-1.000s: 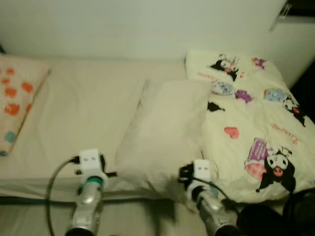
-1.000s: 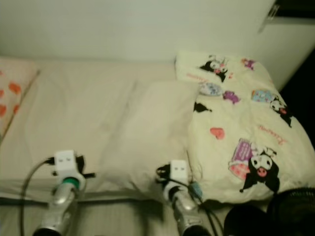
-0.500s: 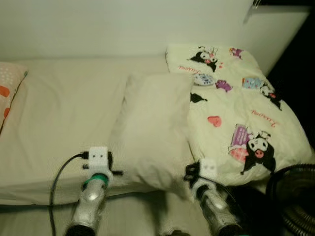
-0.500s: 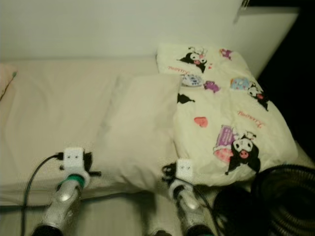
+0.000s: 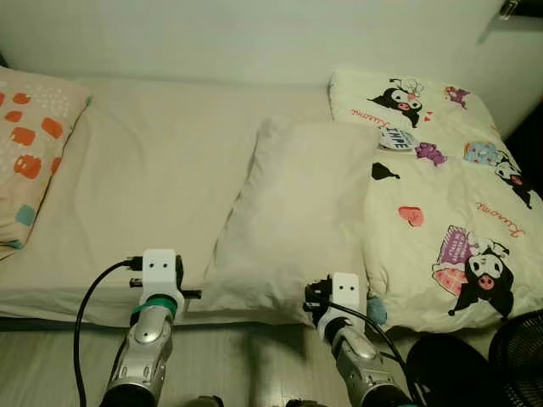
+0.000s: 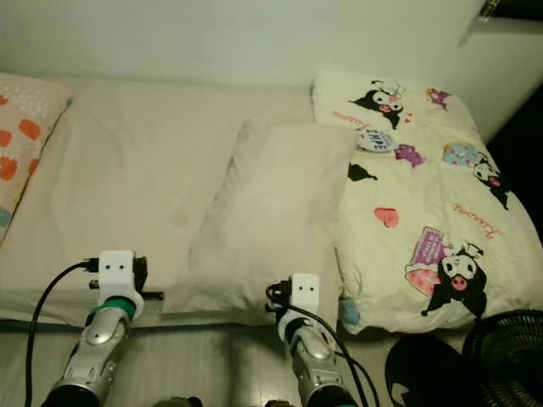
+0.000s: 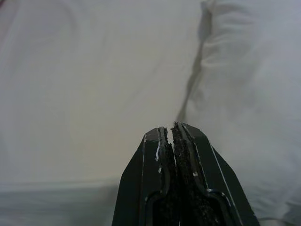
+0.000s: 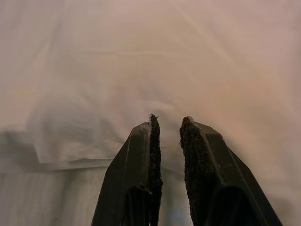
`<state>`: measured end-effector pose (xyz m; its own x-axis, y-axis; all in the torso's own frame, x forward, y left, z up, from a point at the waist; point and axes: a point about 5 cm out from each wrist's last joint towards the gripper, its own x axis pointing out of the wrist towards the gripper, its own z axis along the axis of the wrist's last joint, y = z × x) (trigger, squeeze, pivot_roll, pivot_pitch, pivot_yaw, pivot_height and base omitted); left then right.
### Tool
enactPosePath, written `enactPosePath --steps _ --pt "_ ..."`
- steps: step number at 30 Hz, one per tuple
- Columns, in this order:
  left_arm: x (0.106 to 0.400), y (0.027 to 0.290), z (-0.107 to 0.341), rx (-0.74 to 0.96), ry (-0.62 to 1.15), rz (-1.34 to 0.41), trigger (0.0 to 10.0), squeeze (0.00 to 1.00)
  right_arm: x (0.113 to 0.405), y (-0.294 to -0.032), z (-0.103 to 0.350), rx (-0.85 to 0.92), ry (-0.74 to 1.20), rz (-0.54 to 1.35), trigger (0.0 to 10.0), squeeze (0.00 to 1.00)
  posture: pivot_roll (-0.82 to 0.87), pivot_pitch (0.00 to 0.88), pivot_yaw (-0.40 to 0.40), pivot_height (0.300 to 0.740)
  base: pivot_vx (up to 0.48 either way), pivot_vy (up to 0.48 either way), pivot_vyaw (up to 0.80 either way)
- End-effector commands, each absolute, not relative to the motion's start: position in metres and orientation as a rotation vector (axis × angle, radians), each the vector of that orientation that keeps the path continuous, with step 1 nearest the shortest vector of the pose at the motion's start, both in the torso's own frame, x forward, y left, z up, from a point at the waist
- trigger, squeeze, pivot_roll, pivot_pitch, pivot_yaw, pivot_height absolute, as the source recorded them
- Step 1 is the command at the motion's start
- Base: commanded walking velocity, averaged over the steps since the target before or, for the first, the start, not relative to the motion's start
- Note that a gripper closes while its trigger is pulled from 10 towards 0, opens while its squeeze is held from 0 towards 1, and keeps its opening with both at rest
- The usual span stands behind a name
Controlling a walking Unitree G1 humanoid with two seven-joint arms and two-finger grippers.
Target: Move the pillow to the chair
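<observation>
Approach step, pre-grasp: the pillow (image 5: 301, 220) lies on the bed (image 5: 153, 178), mid-right, long axis running from near edge to wall edge, its near short end at the front edge, right side touching the cartoon quilt (image 5: 441, 195). Left pincer (image 7: 169, 134) clenched, empty, just beside pillow's near-left corner. Right pincer (image 8: 168, 123) slightly apart, empty, at near end. Next: prob. spread both pincers, clamp near corners, lift.

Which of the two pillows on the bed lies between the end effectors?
The plain cream pillow in the middle of the bed; the other pillow, with orange patches, lies at the far left.
</observation>
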<state>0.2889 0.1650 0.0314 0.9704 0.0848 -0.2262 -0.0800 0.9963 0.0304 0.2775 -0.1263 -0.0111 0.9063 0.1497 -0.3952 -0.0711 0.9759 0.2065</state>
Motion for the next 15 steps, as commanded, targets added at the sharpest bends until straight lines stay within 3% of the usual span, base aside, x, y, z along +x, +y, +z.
enactPosePath --steps 1,15 --pt "0.2863 0.1631 0.0288 0.017 0.235 0.076 10.0 0.0 0.2726 -0.1307 -0.0155 0.199 0.433 0.091 10.0 0.0 0.06 0.02 0.014 0.74 0.251 0.0 0.0" --pt "0.2861 0.1615 0.029 0.008 0.228 0.068 10.0 0.0 0.2713 -0.1322 -0.0169 0.212 0.442 0.081 10.0 0.0 0.05 0.022 0.016 0.74 0.271 0.0 0.0"
